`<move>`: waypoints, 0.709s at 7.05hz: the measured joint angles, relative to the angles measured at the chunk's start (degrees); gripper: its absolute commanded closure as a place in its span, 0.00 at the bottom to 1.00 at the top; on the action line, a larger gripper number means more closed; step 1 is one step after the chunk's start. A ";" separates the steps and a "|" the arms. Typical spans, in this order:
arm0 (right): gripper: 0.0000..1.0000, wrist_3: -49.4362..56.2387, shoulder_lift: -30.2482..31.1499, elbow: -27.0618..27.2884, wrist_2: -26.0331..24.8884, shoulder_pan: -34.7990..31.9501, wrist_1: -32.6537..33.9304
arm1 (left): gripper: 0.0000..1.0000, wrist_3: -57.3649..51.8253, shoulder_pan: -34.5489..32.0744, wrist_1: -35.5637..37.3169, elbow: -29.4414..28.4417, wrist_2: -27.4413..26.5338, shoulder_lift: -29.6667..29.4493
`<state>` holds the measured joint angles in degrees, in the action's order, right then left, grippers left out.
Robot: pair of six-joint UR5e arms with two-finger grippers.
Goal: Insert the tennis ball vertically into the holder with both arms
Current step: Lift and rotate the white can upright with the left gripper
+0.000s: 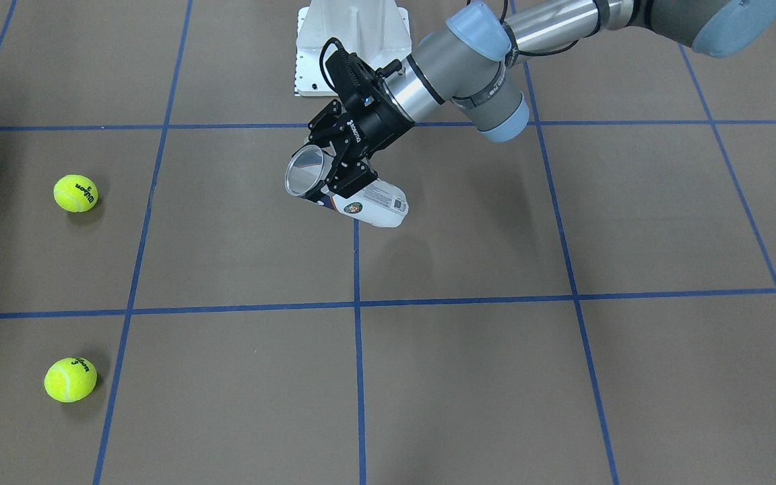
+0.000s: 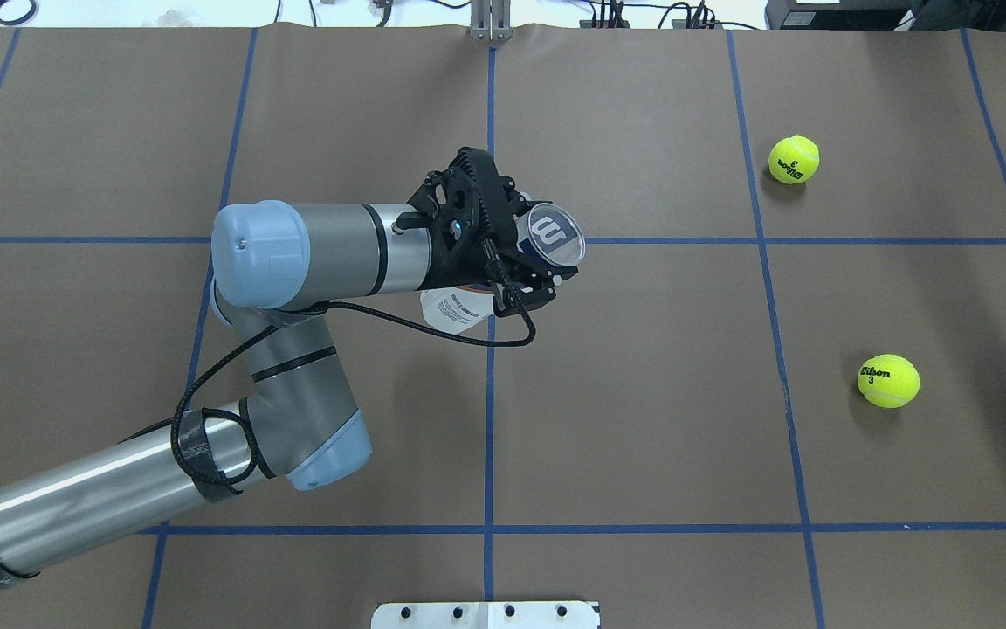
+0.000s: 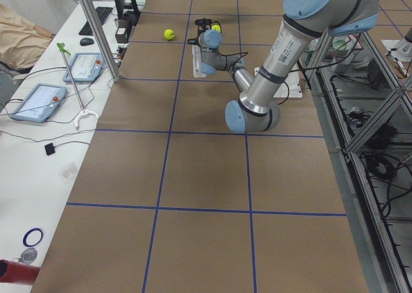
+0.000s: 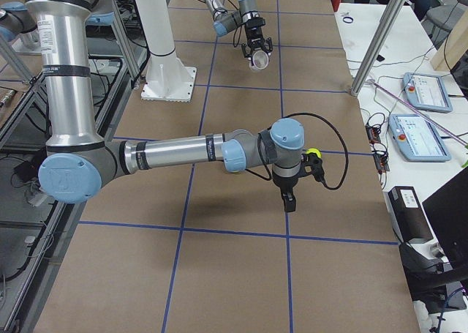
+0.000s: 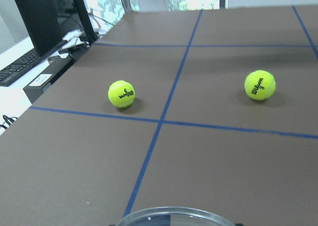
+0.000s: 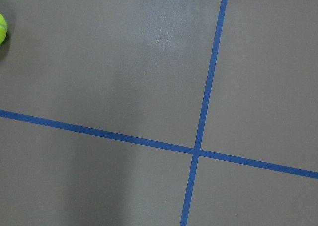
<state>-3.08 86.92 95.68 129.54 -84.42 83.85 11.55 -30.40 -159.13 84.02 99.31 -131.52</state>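
The holder (image 1: 368, 201) is a clear can with a white label. It hangs tilted above the table's middle, its round rim (image 1: 306, 172) towards the balls. My left gripper (image 1: 344, 176) is shut on it near that rim. It also shows in the overhead view (image 2: 459, 310), in the left wrist view (image 5: 171, 217) and far off in the exterior right view (image 4: 256, 58). Two yellow tennis balls (image 2: 794, 159) (image 2: 888, 381) lie on the table on my right side. My right gripper (image 4: 290, 200) points down next to one ball (image 4: 313, 153); it is open.
The white pedestal base (image 1: 351, 40) stands at the robot's edge of the table. Blue tape lines cross the brown table cover (image 2: 643, 393). Tablets and cables lie on a side bench (image 4: 424, 113) past the table's far edge.
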 measured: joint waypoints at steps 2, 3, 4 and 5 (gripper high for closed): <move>0.00 0.00 0.00 0.16 0.01 0.00 0.00 | 0.42 5.29 0.21 -14.76 -4.60 -5.06 -0.50; 0.00 0.00 -0.03 0.22 0.01 0.00 0.00 | 0.42 6.99 0.31 -21.23 -7.14 -7.74 -1.25; 0.00 0.00 -0.06 0.26 0.01 -0.01 0.00 | 0.42 7.70 0.74 -26.74 -9.53 -10.39 -1.82; 0.00 0.00 -0.07 0.33 0.01 -0.03 0.00 | 0.42 7.93 1.87 -32.62 -12.49 -13.05 -2.05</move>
<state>-3.08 86.85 96.01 129.55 -84.45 83.85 19.47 -28.52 -191.75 71.53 86.26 -133.57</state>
